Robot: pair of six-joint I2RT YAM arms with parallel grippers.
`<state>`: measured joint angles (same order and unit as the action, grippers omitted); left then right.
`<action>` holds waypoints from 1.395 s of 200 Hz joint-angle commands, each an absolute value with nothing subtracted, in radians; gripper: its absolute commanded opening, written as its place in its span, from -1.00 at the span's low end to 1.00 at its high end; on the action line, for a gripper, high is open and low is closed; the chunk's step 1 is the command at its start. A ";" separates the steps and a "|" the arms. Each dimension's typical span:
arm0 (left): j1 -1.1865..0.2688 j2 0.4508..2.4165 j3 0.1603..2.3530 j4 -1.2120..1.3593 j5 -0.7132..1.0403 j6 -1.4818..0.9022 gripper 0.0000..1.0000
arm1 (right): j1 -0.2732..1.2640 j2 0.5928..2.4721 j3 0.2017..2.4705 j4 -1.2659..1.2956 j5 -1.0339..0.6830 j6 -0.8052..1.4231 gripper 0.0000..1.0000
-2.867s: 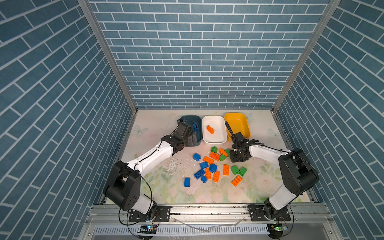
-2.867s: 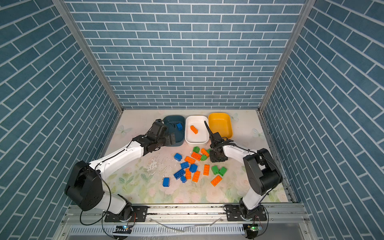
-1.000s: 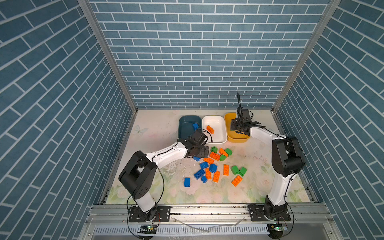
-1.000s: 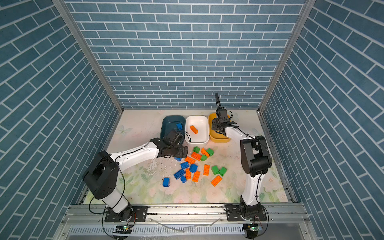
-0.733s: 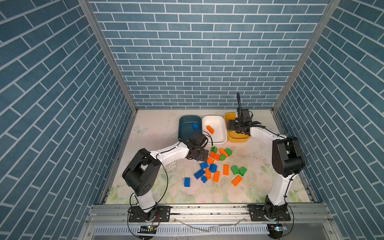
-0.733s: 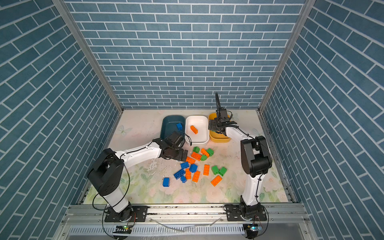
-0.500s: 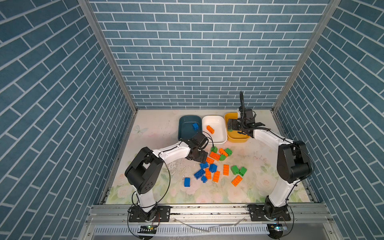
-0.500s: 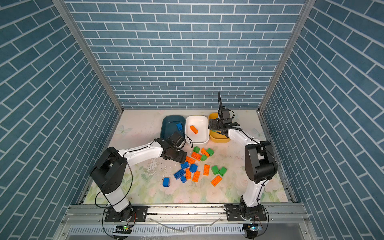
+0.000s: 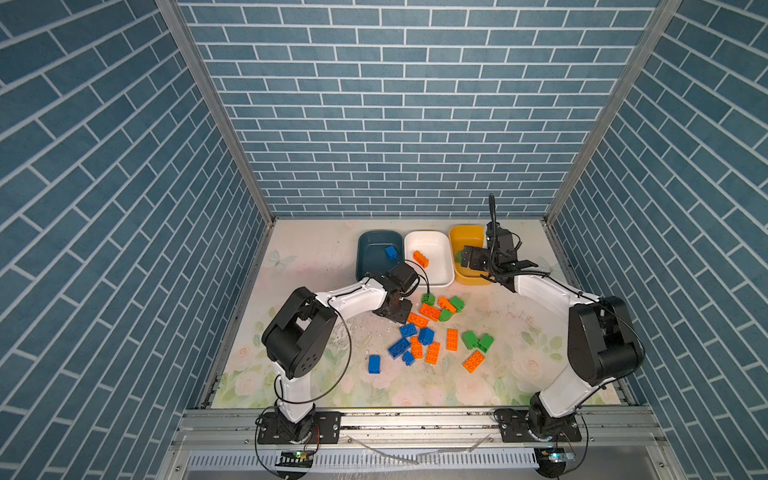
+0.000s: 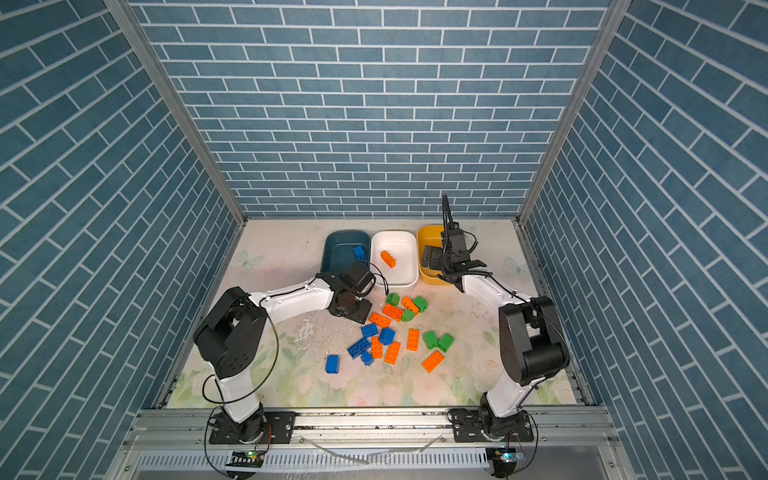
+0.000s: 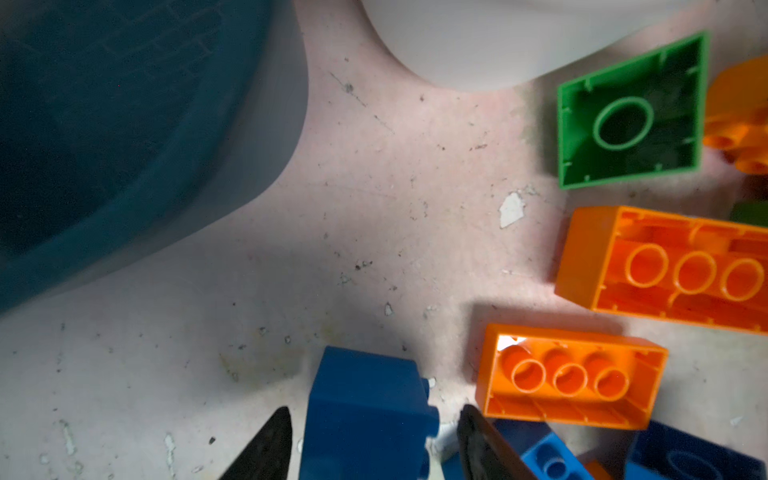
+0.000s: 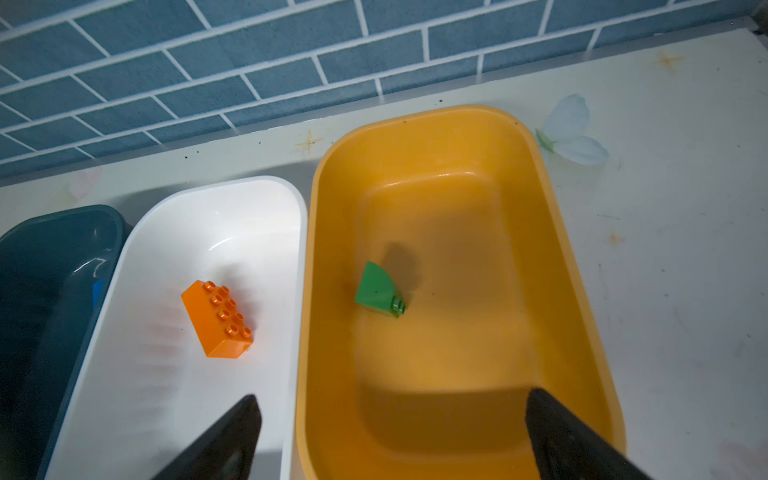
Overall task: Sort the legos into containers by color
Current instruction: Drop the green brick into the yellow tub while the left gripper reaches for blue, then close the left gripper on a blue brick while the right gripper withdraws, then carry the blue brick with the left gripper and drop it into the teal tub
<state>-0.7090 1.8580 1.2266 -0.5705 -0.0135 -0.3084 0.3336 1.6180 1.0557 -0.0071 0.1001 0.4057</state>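
The left claw [image 11: 375, 415] stands open astride a blue brick [image 11: 365, 386] on the table [image 11: 374, 208] near the teal tub [image 11: 104, 124]; it should pinch the flat sides squarely, clear of the orange brick [image 11: 569, 374]. The right claw [image 12: 392, 397] gapes empty over the yellow tub [image 12: 557, 249].

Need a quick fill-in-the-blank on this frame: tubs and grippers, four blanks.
1. The oblong lego in the white tub is ___.
2. The curved lego in the yellow tub is ___.
3. The left gripper straddles a ___ lego on the table.
4. The right gripper hangs open over the ___ tub.
Missing: orange; green; blue; yellow.
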 commanded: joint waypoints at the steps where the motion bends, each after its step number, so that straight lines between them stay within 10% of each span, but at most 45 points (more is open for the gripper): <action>1: -0.701 1.890 1.245 -0.583 0.008 -0.287 0.23 | 0.333 1.510 0.973 0.039 0.135 0.464 0.98; 117: -0.699 1.856 1.201 -0.510 -0.035 -0.363 -0.46 | 0.328 1.243 0.745 0.016 0.183 0.401 0.98; 279: -0.535 1.809 1.360 -0.455 -0.055 -0.530 -0.55 | 0.364 1.301 0.798 0.017 0.036 0.387 0.98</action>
